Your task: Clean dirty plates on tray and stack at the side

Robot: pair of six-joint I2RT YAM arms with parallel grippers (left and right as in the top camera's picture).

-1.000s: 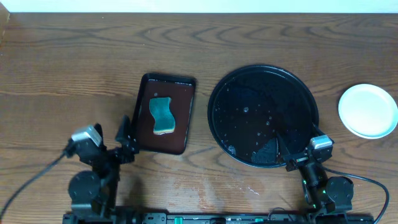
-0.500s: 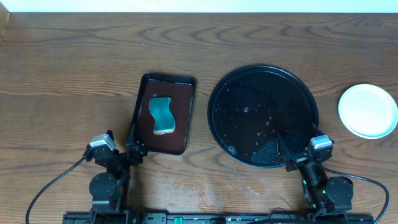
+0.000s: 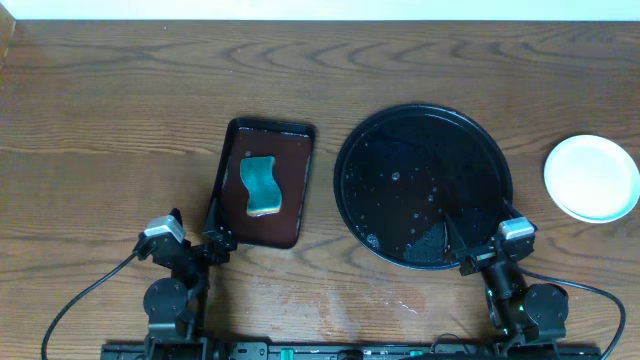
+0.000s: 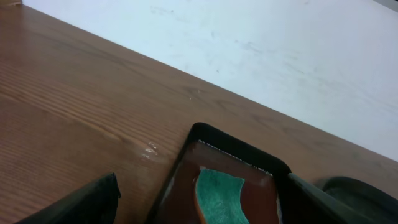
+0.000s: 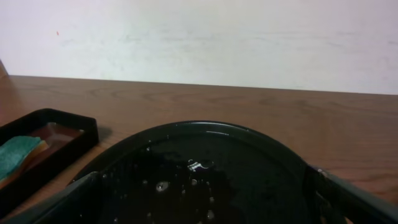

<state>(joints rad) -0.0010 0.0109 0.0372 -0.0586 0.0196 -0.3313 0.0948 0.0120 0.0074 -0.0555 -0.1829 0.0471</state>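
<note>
The round black tray (image 3: 424, 186) lies right of centre, wet with droplets and with no plate on it; it also fills the right wrist view (image 5: 199, 180). A stack of white plates (image 3: 591, 177) sits on the wood tabletop at the far right; only the top one shows. My left gripper (image 3: 205, 225) is open and empty at the near left corner of the brown rectangular tray. My right gripper (image 3: 470, 248) is open and empty over the black tray's near rim.
A dark-brown rectangular tray (image 3: 263, 182) holds a teal sponge (image 3: 262, 185), also seen in the left wrist view (image 4: 219, 198). A wet patch (image 3: 330, 295) marks the tabletop near the front edge. A white wall runs behind the table.
My left arm moved down between the earliest frame and half a second ago. Since then nothing has moved. The right arm stayed still.
</note>
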